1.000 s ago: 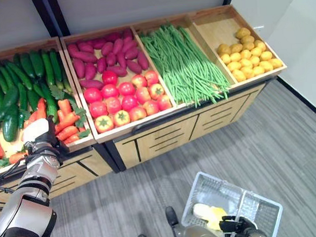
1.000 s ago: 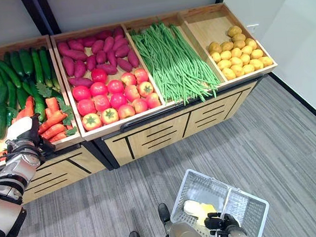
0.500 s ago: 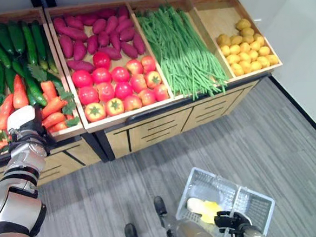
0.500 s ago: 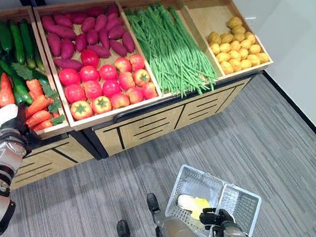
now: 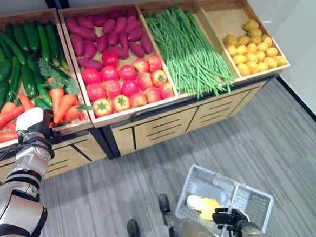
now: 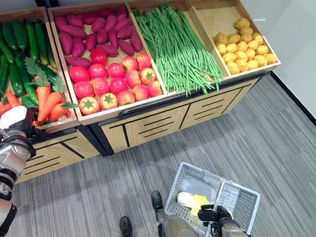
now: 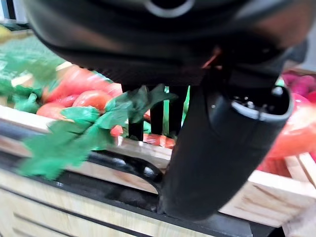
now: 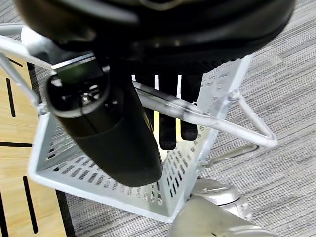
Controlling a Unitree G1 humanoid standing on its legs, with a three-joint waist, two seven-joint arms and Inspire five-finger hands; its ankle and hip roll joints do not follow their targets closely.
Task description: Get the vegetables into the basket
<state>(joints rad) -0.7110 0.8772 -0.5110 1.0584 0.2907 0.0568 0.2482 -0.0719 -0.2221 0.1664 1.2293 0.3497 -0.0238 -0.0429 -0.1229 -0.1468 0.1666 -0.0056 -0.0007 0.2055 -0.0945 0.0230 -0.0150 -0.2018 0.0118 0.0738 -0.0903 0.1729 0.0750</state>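
left wrist view: the left hand (image 7: 217, 143) is seen at the front rail of the produce stand (image 5: 162, 104), its fingers dropped just behind the wooden lip among green carrot tops. whether anything is clasped cannot be told, since the fingertips are hidden by the leaves and the thumb. in the left eye view the same hand sits at the near edge of the leftmost bin, touching the heap of carrots (image 5: 59, 101), with cucumbers (image 5: 13, 63) piled behind them.

the step in hand is judged to be the picking of one carrot. it would be done best if a single root at the front of the heap were closed on across its thick part, not by its leaves, which are likely to slip or tear. a straight lift clear of the lip is advised, so that neighbouring carrots are not dragged over the edge.

in the right wrist view the right hand (image 8: 113, 128) is curled round the wire handle of the white basket (image 5: 206, 188), which is carried low over the grey floor (image 5: 278, 137), well apart from the bin. a pale yellow item (image 5: 203, 204) already lies inside.
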